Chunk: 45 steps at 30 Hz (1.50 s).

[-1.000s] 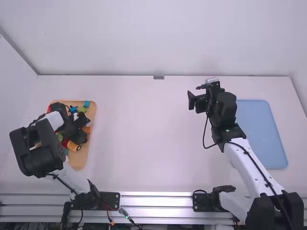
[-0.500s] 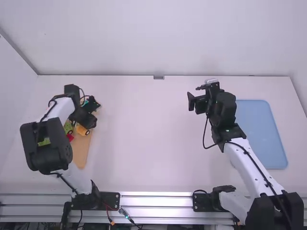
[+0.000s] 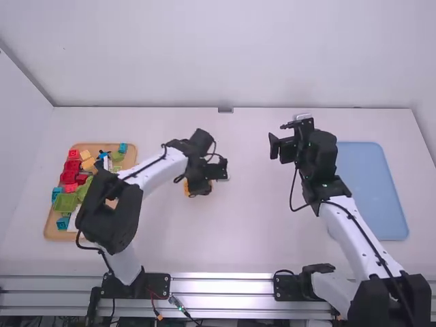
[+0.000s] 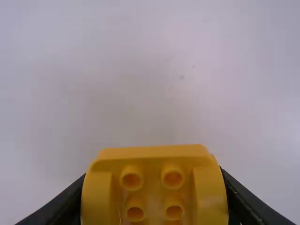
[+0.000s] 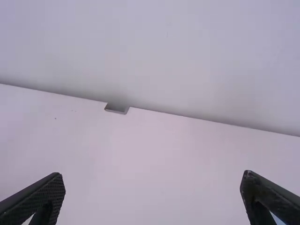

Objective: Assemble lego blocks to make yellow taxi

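High view: working from here, I've got the wooden tray (image 3: 53, 225) at 9 o'clock on the bench (image 3: 272, 225), packed with loose blocks. Red blocks (image 3: 71, 171) at its 10 o'clock, green block (image 3: 66, 202) around its 8, teal block (image 3: 63, 223) near its 7, another blue block (image 3: 122, 147) at its 1, orange-yellow block (image 3: 87, 163) just off the red ones. My left arm (image 3: 158, 168) crosses above the tray's 3-to-5 o'clock side and hides part of what lies there. Blue tray (image 3: 371, 191) at 3 o'clock, its 9-to-10 o'clock edge partly behind my right arm (image 3: 344, 218). Small grey bracket (image 3: 225, 110) at 12, on the bench's far edge.

Left pincer (image 3: 199, 178) is just off bench centre, toward 9 to 10 o'clock, and has hold of the yellow piece (image 4: 153, 173). Left wrist view: piece sits between the two fingers, one pressed on each side, held apart by its width; round hollow studs face the camera, with raised sides flanking them. The piece is clear of the bench. Right pincer (image 3: 280, 136) is at 1 to 2 o'clock, fingers spread wide, nothing between them, well apart from the yellow piece.
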Each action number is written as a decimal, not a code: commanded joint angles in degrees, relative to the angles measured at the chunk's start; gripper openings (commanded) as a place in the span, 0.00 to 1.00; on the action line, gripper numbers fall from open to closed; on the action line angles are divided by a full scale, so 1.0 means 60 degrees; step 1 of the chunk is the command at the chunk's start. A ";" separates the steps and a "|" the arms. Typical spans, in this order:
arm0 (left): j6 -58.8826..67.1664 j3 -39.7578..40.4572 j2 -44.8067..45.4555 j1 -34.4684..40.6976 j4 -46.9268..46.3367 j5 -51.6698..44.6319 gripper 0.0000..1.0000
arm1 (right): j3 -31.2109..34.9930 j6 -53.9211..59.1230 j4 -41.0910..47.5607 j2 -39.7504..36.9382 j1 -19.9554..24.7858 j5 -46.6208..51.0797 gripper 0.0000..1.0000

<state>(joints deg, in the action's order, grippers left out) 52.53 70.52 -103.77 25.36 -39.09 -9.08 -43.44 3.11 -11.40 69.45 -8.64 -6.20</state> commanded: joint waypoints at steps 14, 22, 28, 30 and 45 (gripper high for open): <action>-0.0109 0.0095 -0.1086 0.2025 0.0317 -0.0087 0.39 | -0.0382 -0.0055 0.0386 0.0033 0.0991 0.0004 0.99; -0.0863 -0.0350 -0.1100 0.1963 0.0925 0.0193 0.47 | -0.0382 -0.0047 0.0433 0.0025 0.1009 -0.0033 0.99; -0.0867 -0.0554 -0.1100 0.1963 0.0991 0.0197 0.63 | -0.0382 -0.0058 0.0342 0.0025 0.1005 -0.0029 0.99; -0.0863 -0.0550 -0.1100 0.1963 0.1045 0.0189 0.99 | -0.0382 -0.0055 0.0346 0.0025 0.1005 -0.0036 0.99; -0.0062 0.1053 0.0036 0.1290 -0.1060 0.0696 0.99 | -0.0382 -0.0055 0.0189 0.0025 0.1009 -0.0732 0.99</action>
<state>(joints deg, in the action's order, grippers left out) 50.61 74.35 -108.07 35.51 -43.99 -5.63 -43.44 3.09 -10.07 69.43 -2.57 -8.12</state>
